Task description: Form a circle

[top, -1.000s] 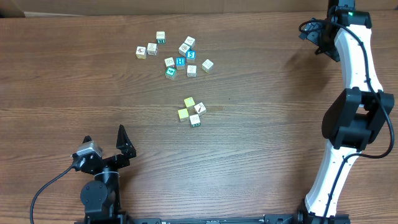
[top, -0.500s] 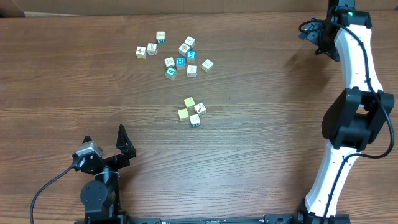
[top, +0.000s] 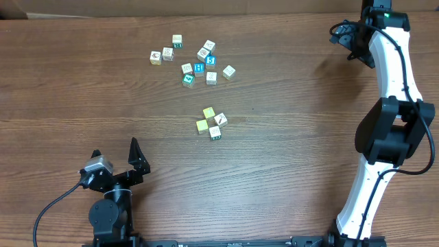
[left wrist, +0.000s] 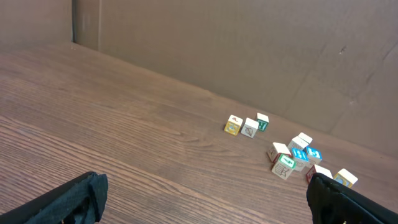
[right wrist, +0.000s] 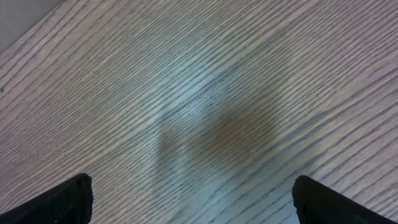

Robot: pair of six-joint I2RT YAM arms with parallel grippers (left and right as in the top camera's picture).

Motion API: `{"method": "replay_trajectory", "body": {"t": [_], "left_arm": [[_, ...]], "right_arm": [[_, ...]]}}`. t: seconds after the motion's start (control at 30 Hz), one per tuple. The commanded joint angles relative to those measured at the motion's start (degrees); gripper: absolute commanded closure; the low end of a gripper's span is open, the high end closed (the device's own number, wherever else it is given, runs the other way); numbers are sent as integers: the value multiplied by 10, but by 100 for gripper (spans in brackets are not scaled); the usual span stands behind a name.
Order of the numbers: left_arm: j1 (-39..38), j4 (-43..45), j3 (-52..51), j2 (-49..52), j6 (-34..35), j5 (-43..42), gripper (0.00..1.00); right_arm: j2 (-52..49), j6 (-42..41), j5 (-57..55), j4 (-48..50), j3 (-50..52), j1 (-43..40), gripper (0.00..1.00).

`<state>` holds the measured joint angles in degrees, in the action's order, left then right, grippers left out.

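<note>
The circle's cubes (top: 211, 123) lie in a tight group near the table's middle: two yellow, one white with a dark mark, one white and teal. They show only in the overhead view. My left gripper (top: 115, 154) stands open at the front left, well short of them and pointing towards the back. In the left wrist view its dark fingers (left wrist: 68, 200) frame bare wood around the left gripper (left wrist: 205, 211). My right gripper (top: 345, 40) hangs open at the far right back, and the right gripper (right wrist: 199, 211) has only wood under it.
A looser bunch of several similar cubes (top: 192, 58) is spread at the back centre; the same bunch of cubes (left wrist: 292, 152) also shows in the left wrist view, in front of a cardboard wall (left wrist: 217, 43). The right arm (top: 391, 130) rises along the right edge.
</note>
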<state>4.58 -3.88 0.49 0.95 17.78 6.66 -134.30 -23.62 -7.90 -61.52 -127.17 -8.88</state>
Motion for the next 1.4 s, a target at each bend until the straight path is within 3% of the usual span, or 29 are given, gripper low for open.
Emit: {"method": "replay_trajectory", "body": {"t": [0.0,0.7,1.37], "left_arm": [[-3,0,-2,-7,-11,-5,0],[-3,0,-2,-7,-11,-5,0],[-3,0,-2,-7,-11,-5,0]], "right_arm": [[14,0,-4,1,-7,1,0],[26,0,-4,1,-7,9,0],[318,0,-4,1,-7,38,0]]}}
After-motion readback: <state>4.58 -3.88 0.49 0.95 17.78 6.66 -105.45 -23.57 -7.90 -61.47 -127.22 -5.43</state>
